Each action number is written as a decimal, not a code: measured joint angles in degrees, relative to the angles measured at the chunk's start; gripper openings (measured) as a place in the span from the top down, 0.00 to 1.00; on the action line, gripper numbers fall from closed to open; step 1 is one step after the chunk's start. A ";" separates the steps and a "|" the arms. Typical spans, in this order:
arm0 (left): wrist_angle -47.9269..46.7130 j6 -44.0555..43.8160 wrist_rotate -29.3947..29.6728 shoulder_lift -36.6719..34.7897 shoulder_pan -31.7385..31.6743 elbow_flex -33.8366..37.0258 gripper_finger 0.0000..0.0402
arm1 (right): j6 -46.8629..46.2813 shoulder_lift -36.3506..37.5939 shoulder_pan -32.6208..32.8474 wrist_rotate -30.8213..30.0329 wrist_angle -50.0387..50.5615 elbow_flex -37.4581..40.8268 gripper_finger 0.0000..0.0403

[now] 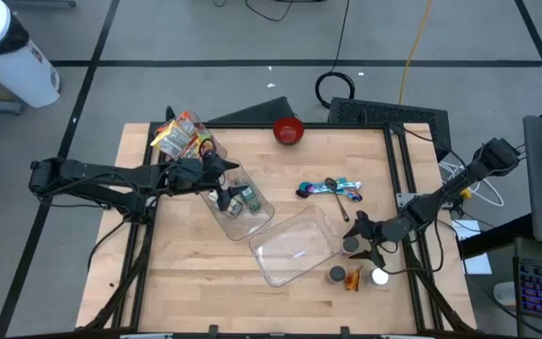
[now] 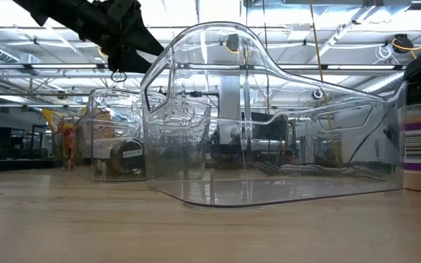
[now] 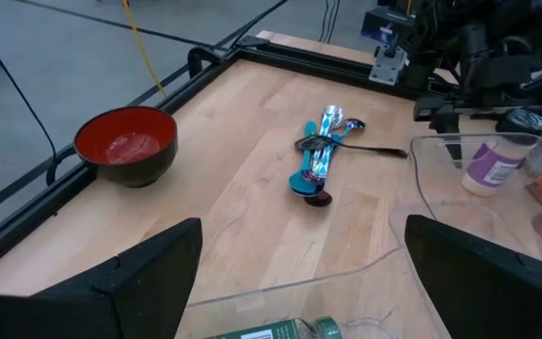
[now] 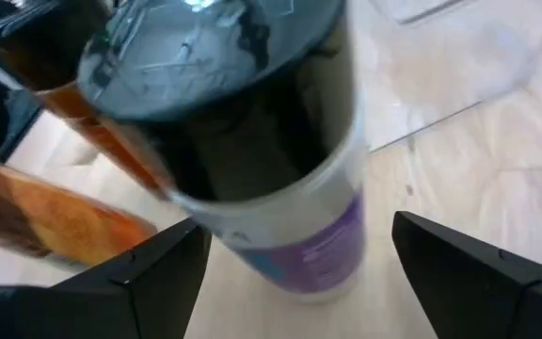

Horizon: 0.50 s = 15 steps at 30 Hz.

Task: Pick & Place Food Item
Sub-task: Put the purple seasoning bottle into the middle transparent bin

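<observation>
Food item: a jar with a dark lid and purple-and-white label (image 4: 280, 179) stands upright on the desk (image 1: 186, 273) near its right front corner, just beside the empty clear bin (image 1: 294, 247).
Right hand: the right hand (image 1: 358, 237) is at the jar, its fingers (image 4: 149, 273) spread wide to either side of the jar body; whether the pads touch it I cannot tell.
Right wrist view only: an amber bottle (image 4: 55, 221) lies behind the jar, blurred; the clear bin's edge shows past the jar.
High view only: two more small containers, one grey-capped (image 1: 336, 274) and one white-capped (image 1: 379, 277), stand with an orange item (image 1: 353, 279) between them, all just in front of the jar.
Left hand: the left hand (image 1: 222, 181) hangs released over a second clear bin (image 1: 243, 205), which holds a green-capped bottle (image 3: 280, 330).
High and left wrist views: a red bowl (image 3: 126, 145) near the desk's far edge and a bundle of coloured spoons (image 3: 323, 155) mid-desk, well apart.
Other things: snack packets (image 1: 182, 137) at the far left corner.
In the way: in the low view the empty clear bin (image 2: 269, 124) fills the frame and covers most of the desk; the labelled jar (image 2: 417, 139) shows only at the right edge.
</observation>
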<state>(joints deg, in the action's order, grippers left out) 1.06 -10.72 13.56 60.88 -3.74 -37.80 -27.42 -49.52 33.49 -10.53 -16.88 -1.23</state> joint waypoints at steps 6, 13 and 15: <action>0.04 -0.01 0.00 0.00 0.00 0.00 0.06 | 3.14 -0.25 -0.04 -1.56 -2.58 0.02 0.21; 0.07 0.00 0.00 0.00 0.01 0.00 0.06 | 4.47 -0.24 -0.06 -1.44 -2.61 0.07 0.42; 0.06 0.00 0.00 0.00 0.01 0.00 0.06 | 4.27 -0.22 -0.06 -1.41 -2.65 0.07 0.51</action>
<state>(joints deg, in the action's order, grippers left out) 1.12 -10.72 13.56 60.88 -3.73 -37.80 -23.16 -49.74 33.43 -11.94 -19.53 -1.17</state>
